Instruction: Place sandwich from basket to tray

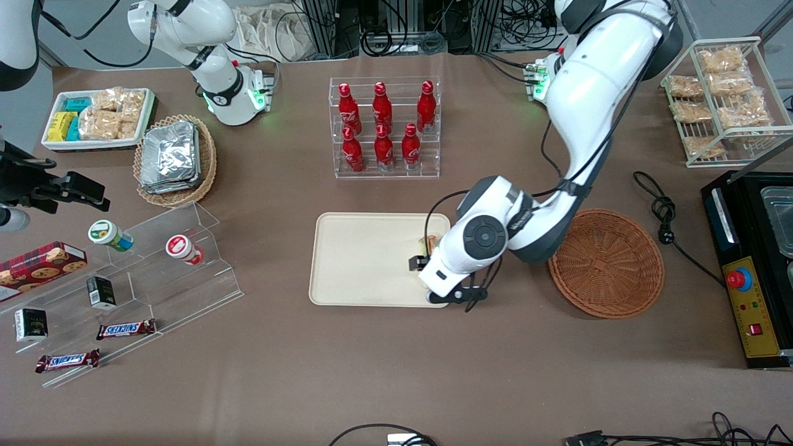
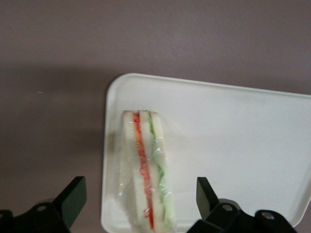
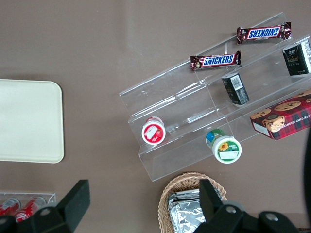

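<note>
The sandwich (image 2: 146,170) lies on the tray (image 2: 233,145), close to the tray's edge at the working arm's end. It rests on its side, so the red and green filling lines show. The tool (image 2: 138,204) hovers over it with its fingers (image 2: 73,196) wide apart, one on each side of the sandwich and not touching it. The basket (image 1: 606,263) stands just beside the tray, and I see nothing in it.

I judge that the placing is almost done and the step in hand is the release and the retreat. To do it well, the tool should go straight up with the fingers kept apart, so that no finger catches the clear wrap and pulls the sandwich along. The sandwich is near the rim, so a sideways move could push it off onto the worktop.

The worktop is covered with a brown, matte surface. The tray is flat and smooth with a low rim. Farther from the front camera stands a clear rack with red bottles (image 1: 384,127). Toward the parked arm's end there is a clear stepped shelf (image 1: 155,272) with small snacks. A black cable (image 1: 666,217) lies near the basket.
</note>
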